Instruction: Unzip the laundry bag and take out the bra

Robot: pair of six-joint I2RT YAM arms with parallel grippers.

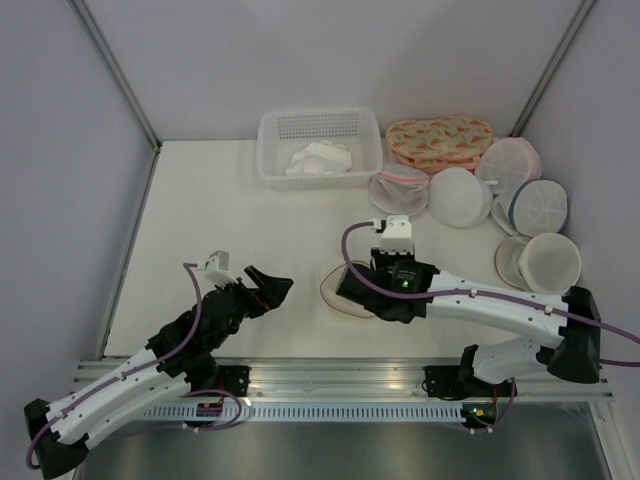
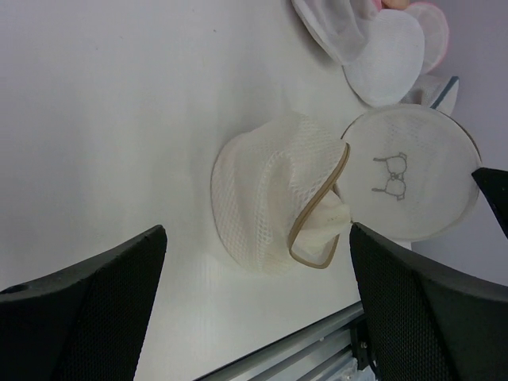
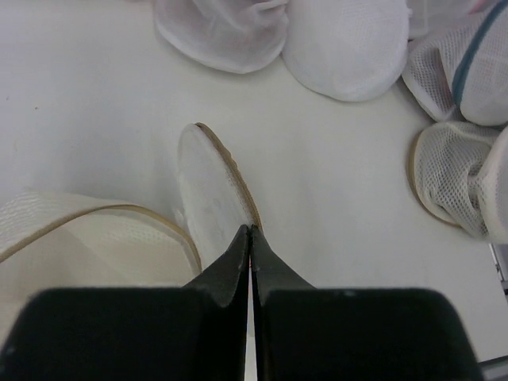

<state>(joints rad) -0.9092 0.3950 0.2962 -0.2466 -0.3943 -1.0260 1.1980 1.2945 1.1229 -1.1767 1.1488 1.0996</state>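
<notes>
The laundry bag [image 1: 330,277] lies at the table's middle: a cream mesh pouch [image 2: 262,198] with a tan-brown rim, gaping open. Its flat round lid [image 2: 405,175], printed with a small bra outline, stands lifted. My right gripper [image 1: 350,286] is shut on the lid's tan rim [image 3: 238,186], with the bag's body [image 3: 87,246] just to its left. Soft white fabric [image 2: 327,226] pokes from the opening; I cannot tell whether it is the bra. My left gripper [image 1: 272,287] hangs wide open left of the bag, touching nothing [image 2: 258,238].
A white perforated basket [image 1: 270,130] at the back holds a crumpled white garment [image 1: 320,160]. At the back right lie a floral orange pouch [image 1: 440,140], white dome pouches [image 1: 460,195] and a cream tan-rimmed pouch [image 1: 550,260]. A metal rail [image 1: 330,375] runs along the near edge.
</notes>
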